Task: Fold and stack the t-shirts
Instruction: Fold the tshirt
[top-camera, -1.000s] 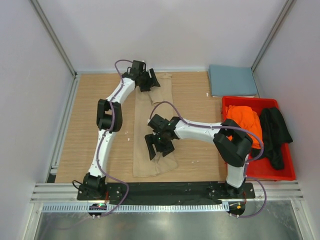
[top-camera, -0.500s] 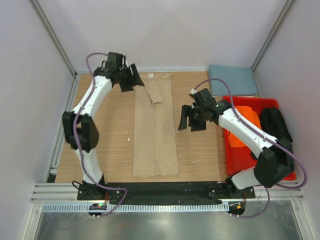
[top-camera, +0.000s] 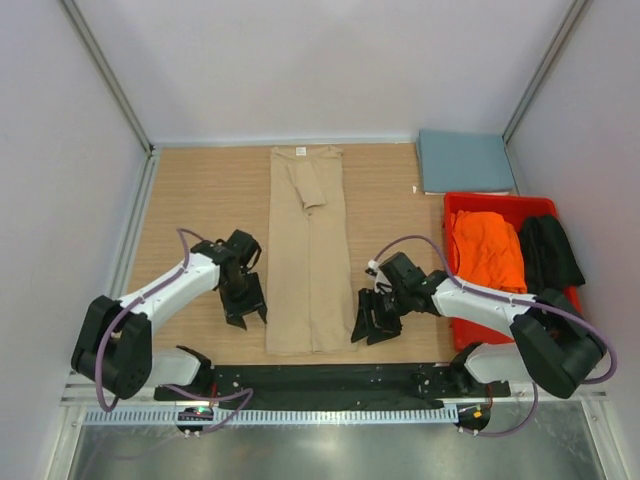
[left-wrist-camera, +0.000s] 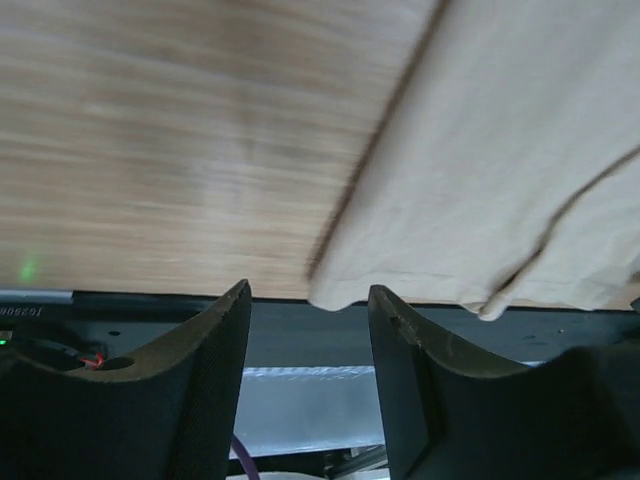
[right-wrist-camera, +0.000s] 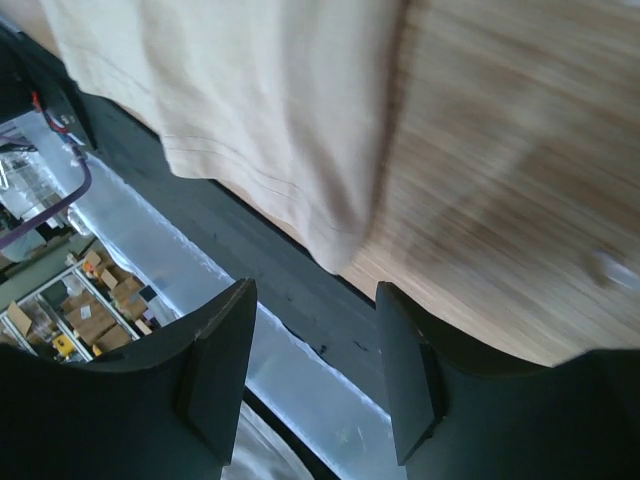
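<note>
Table (top-camera: 200, 200) — left claw (top-camera: 247, 316), right claw (top-camera: 368, 334) agape beside trousers (top-camera: 310, 250)

Setting: robotics laboratory test cell. Wooden tabletop (top-camera: 200, 200) enclosed on three sides by plain white panels (top-camera: 330, 60) set in aluminium posts (top-camera: 108, 75). The left arm (top-camera: 165, 290) and right arm (top-camera: 480, 305) are bolted to a black base plate (top-camera: 330, 380) along the near edge, with a slotted cable duct (top-camera: 330, 415) beneath. Beyond the table (right wrist view, blurred): shelving with cardboard boxes (right-wrist-camera: 78, 318).
</note>
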